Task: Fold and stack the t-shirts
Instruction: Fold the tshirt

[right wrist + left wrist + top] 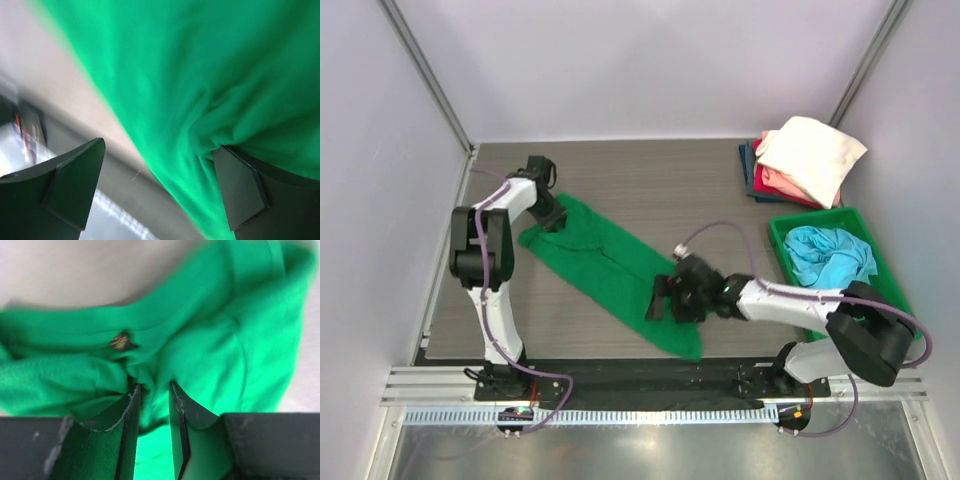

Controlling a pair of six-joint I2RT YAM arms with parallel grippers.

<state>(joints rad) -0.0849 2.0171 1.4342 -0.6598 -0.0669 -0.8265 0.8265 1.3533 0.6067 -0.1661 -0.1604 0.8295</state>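
Dark fingers point(131, 412) of the left gripper point(155, 387) fill the bottom of its wrist view, drawn narrow with a ridge of cloth caught between them; it reads as clenched on the green t-shirt point(605, 265), just below a small brown mark point(120, 341) on the fabric.

Seen from above, that shirt lies as a long band running diagonally over the surface point(620, 180), from the far left down to the near middle; the left arm holds its far end, and the right gripper point(159, 150) sits at the near end. Its jaws are spread wide, with green cloth bunched between them and pressed against 1 finger; nothing is pinched there, so it is released.

Judging by this, the step in hand is folding the green shirt, which already looks narrowed lengthwise; 1 end is secured and the other is not.

4 shirts are stacked in the far right corner: the cream t-shirt point(810, 155) on top of the salmon-pink t-shirt, the red t-shirt point(770, 182) and the navy t-shirt point(748, 160); the light blue t-shirt point(830, 255) lies crumpled in the green bin point(820, 215), not yet folded.

Next, the right gripper should probably close on the near edge, taking every layer rather than only the top 1; then 1 end can be carried over the other, both arms keeping the band flat; a grip on a loose wrinkle would likely drag the fold askew.
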